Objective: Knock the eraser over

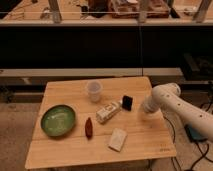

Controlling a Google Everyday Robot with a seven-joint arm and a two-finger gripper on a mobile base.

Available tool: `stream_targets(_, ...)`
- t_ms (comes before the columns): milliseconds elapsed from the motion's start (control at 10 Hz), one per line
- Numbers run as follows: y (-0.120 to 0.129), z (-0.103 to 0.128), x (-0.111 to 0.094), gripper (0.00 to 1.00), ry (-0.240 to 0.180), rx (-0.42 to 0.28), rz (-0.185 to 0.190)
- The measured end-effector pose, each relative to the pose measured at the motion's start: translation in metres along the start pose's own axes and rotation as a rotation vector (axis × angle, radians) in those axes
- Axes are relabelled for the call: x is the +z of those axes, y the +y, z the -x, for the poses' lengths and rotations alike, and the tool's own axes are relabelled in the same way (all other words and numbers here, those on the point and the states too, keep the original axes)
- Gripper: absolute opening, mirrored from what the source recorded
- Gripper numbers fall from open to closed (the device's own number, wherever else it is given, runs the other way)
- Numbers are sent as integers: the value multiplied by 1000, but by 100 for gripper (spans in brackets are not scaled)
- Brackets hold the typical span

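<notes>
The eraser [127,103] is a small black slab standing upright near the middle of the wooden table [70,150], just right of the cream carton [108,112]. My white arm reaches in from the right. The gripper [144,109] is at its end, low over the table, a short way right of the eraser and apart from it.
A clear plastic cup [93,91] stands behind the carton. A green bowl [58,120] sits at the left. A reddish-brown oblong object [89,127] lies beside it. A flat white block [117,139] lies near the front. A dark shelf runs behind the table.
</notes>
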Motion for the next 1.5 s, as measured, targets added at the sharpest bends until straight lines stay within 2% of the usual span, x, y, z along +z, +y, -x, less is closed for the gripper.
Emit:
stream_targets(100, -4, 2, 0, 18, -5, -1, -11)
stream_targets(400, -19, 32, 13, 18, -25, -22, -28)
stream_targets(800, -33, 47, 20, 18, -29, -25, -51)
stream_targets(1100, -50, 86, 34, 18, -36, -55, -70)
stream_targets(1300, -50, 118, 42, 18, -45, -82, -83)
stream_targets(1500, -52, 128, 45, 18, -57, -106, -78)
